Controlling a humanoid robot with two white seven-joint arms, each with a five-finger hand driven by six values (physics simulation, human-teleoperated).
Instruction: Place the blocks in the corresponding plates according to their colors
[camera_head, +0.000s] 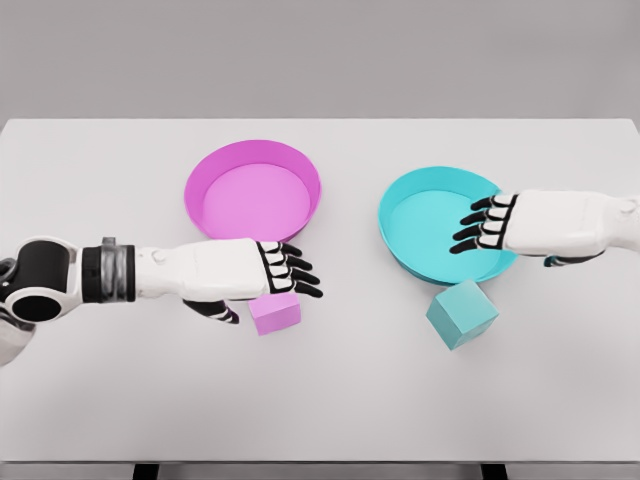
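Left hand (262, 272) fingers relaxed, empty; pink block (275, 312) just below its fingertips. Likely light, rigid, smooth: pinch opposite flat faces. Right hand (500, 226) spread wide, empty, over teal plate (405, 190).

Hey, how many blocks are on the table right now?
2. The pink block sits just under the left hand, in front of the pink plate; the teal block lies in front of the teal plate. None seem hidden.

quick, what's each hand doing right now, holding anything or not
Left hand: open, fingers spread above the pink block, holding nothing.
Right hand: open, fingers extended over the cyan plate, holding nothing; cyan block on the table.
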